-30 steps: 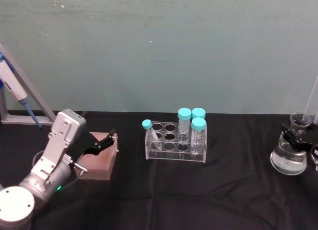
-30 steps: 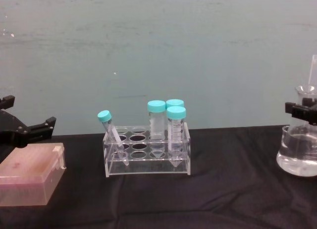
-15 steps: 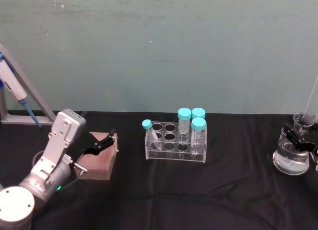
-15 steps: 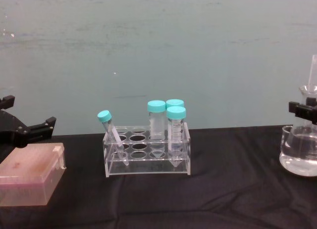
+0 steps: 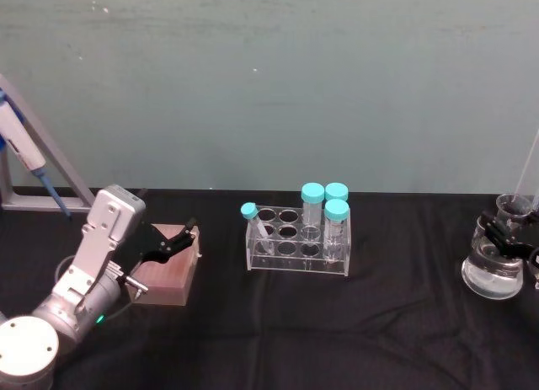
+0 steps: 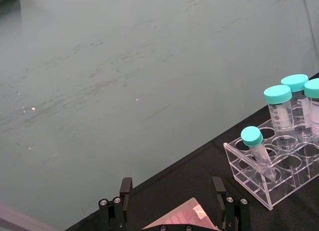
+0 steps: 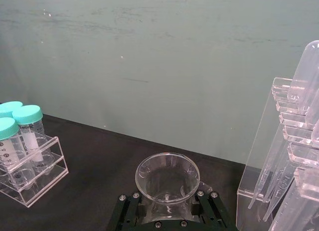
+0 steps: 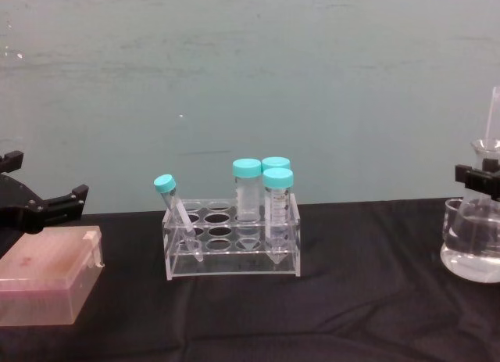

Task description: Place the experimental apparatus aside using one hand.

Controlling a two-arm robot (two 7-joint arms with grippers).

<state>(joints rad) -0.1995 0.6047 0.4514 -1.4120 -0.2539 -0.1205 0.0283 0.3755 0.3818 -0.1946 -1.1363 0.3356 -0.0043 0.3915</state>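
1. The right black two-finger gripper (image 5: pixel 508 235) is way over at the right edge of the black table (image 5: pixel 379 323), clamped round the neck of the large clear conical flask with clear liquid in it (image 5: pixel 493 272). In the right wrist view its fingers (image 7: pixel 130 210) sit on both sides of the flask's round open mouth.
2. From the chest view the flask's wide base looks to be at table level, but I can't really tell if it's resting on the cloth or held just off it.
3. Just beside the flask, on its right, stands the tall narrow clear acrylic stand of long tubes (image 7: pixel 284 156).
4. The left gripper on the silver arm (image 5: pixel 173 241) hangs over the pinkish-brown rectangular box (image 5: pixel 168 275) on the left side of the table, fingers spread apart and gripping nothing.
5. Mid-table is a clear acrylic tube rack (image 5: pixel 296 243), well apart from both grippers. It holds three upright teal-capped tubes (image 5: pixel 325 211) on its right side and one smaller teal-capped tube (image 5: pixel 253 224) leaning at its left end.
6. A blue-and-white pipette (image 5: pixel 25 158) leans on a grey stand at the far left
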